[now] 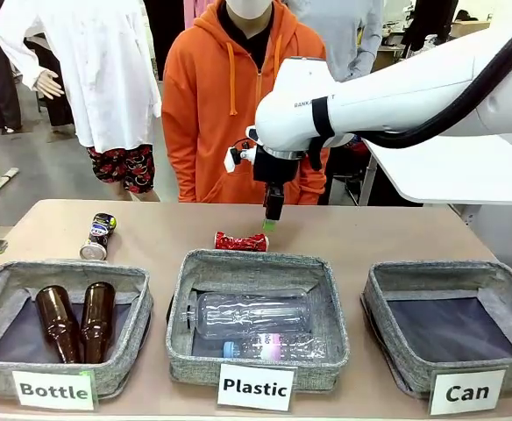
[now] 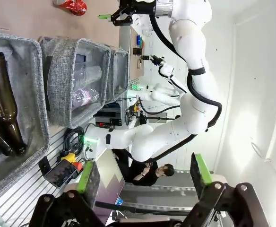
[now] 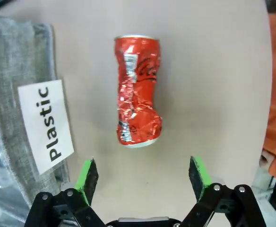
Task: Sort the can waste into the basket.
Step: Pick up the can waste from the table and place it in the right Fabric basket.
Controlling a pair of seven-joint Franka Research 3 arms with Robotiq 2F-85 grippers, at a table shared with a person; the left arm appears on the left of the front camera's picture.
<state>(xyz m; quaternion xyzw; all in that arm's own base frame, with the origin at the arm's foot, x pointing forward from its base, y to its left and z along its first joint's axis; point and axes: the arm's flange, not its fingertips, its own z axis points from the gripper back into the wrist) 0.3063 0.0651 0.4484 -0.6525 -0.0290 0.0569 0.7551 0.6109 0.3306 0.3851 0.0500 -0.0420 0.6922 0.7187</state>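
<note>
Bright, even indoor light, soft shadows, sharp focus; the wrist views bend at their edges.

Tan table (image 1: pixel 387 235), matt top, runs the full width of the front view. Grey smooth floor (image 1: pixel 37 175) beyond its far edge at 10 o'clock. White table (image 1: pixel 449 171) at 3 o'clock. Left wrist view: plain white wall (image 2: pixel 261 71) at 3 o'clock, brightly lit. Light even, shadows soft.

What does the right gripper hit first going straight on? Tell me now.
Probably the red can, near its end; the open right gripper hangs just above it. It might instead land on bare table beside it; depth is unclear.
</note>
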